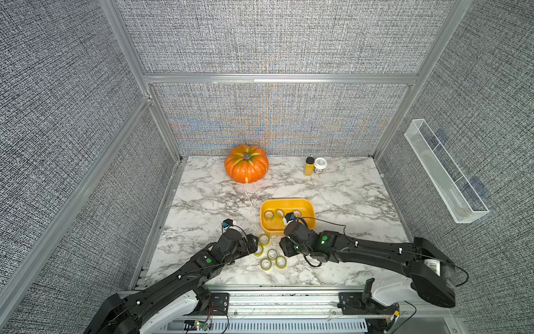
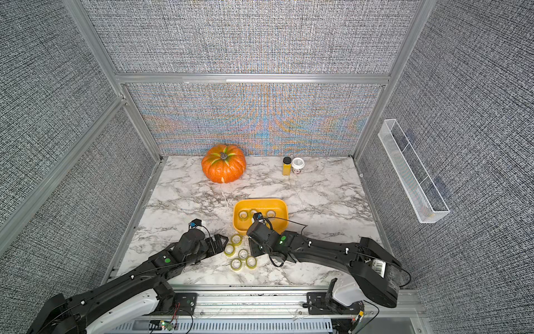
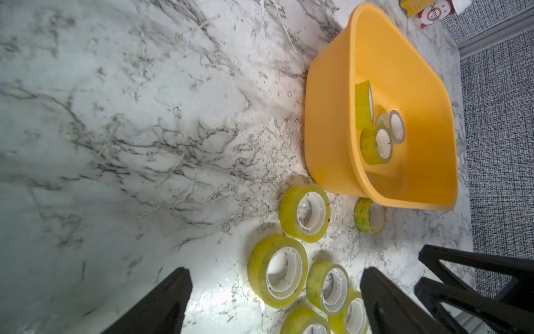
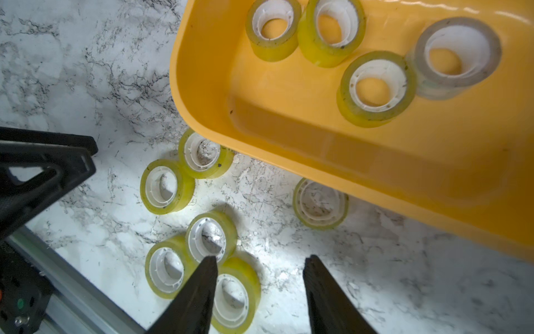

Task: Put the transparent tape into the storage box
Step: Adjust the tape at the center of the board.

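Observation:
The storage box (image 1: 286, 200) (image 2: 260, 200) is a shallow yellow-orange tub at mid-table, with several rolls of transparent tape (image 4: 375, 89) lying flat inside. Several more rolls (image 1: 272, 254) (image 2: 244, 254) lie clustered on the marble in front of it. One roll (image 4: 320, 204) sits right against the tub's near wall. My left gripper (image 3: 276, 271) (image 1: 254, 244) is open wide, low at the cluster's left edge, with rolls (image 3: 277, 270) between its fingers. My right gripper (image 4: 261, 258) (image 1: 284, 245) is open at the cluster's right edge; one finger overlaps a roll (image 4: 234, 295), and bare marble shows between the fingertips.
An orange pumpkin (image 1: 246, 167) stands at the back left. A yellow bottle (image 1: 309, 166) and a white-lidded jar (image 1: 320, 164) stand at the back right. A long white mesh basket hangs on the right wall. An aluminium rail (image 1: 260, 297) runs along the front edge.

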Available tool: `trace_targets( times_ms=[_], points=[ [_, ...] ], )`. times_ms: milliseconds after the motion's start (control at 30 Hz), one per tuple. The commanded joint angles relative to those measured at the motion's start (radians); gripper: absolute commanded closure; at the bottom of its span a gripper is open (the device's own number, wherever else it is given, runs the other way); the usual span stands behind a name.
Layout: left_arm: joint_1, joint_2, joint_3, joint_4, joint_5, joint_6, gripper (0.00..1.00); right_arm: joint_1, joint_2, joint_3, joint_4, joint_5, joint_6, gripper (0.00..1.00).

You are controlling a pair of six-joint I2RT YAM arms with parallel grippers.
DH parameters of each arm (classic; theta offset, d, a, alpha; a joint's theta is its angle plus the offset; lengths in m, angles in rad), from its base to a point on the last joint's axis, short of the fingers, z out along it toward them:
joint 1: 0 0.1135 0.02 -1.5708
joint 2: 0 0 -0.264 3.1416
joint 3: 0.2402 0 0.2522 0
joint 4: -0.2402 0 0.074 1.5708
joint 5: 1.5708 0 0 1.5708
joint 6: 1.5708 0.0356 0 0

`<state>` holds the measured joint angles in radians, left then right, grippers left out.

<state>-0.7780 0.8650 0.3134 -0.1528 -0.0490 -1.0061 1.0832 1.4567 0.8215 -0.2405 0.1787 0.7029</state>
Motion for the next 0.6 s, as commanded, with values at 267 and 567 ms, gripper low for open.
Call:
trace_targets(
  times_ms=[267, 567],
  points=[
    [-0.067, 0.056, -0.028, 0.040, -0.012, -0.088, 0.03, 0.086, 0.187, 0.079, -0.059, 0.110, 0.066, 0.46],
    [-0.138, 0.204, 0.052, 0.030, -0.032, -0.095, 0.04, 0.053, 0.048, -0.070, -0.139, 0.197, 0.111, 0.46]
  ],
)
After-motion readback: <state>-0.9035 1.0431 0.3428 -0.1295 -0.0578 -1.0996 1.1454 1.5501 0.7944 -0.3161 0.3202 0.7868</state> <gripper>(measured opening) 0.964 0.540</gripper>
